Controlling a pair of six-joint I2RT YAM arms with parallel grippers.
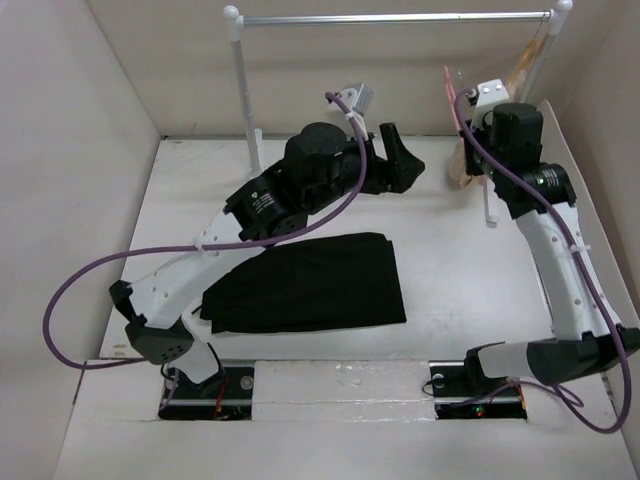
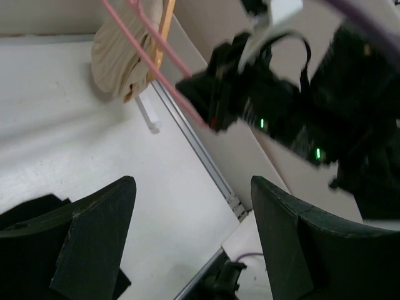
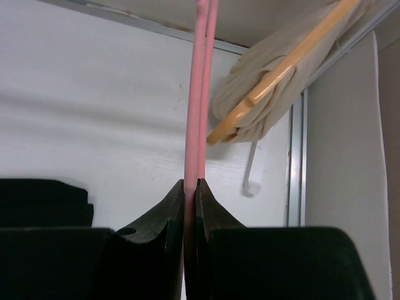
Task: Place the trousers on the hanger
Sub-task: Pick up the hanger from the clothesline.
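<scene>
The black trousers (image 1: 305, 283) lie folded flat on the table in front of the arms. They also show at the left edge of the right wrist view (image 3: 37, 203). My right gripper (image 3: 191, 182) is shut on the thin pink hanger (image 3: 199, 94), which stands upright out of the jaws. In the top view this gripper (image 1: 468, 125) holds the hanger (image 1: 452, 92) at the back right, under the rail. My left gripper (image 1: 402, 160) is open and empty behind the trousers, pointing towards the hanger. In its wrist view (image 2: 190, 181) the pink bars (image 2: 150, 57) cross the top.
A white clothes rail (image 1: 390, 18) on posts spans the back. A tan hanger (image 3: 284, 72) with beige cloth (image 2: 119, 59) hangs at its right end, just beside the pink hanger. Walls close in on the left, back and right.
</scene>
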